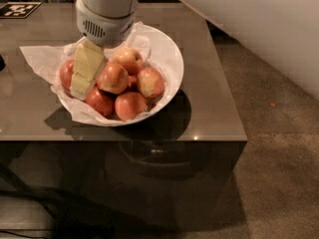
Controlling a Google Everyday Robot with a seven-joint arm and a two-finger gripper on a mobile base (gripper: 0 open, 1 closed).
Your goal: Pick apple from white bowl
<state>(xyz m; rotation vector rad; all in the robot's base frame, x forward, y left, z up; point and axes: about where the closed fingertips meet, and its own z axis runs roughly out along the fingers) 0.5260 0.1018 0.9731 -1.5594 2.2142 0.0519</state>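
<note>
The white bowl (169, 59), lined with crumpled white paper, stands on the brown table and holds several apples. A large orange-red and yellowish apple (113, 77) lies on top in the middle of the pile. My cream-coloured gripper (85, 72) reaches down from the grey and white wrist (103, 19) into the left side of the bowl. It sits right against that apple's left side. It covers part of a red apple (66, 74) at the bowl's left edge. Whether it touches either apple cannot be seen.
The brown table (214, 108) ends at its front edge just below the bowl and at its right edge beyond it. Concrete floor (279, 173) lies to the right. A black-and-white marker (19, 9) is at the table's far left corner.
</note>
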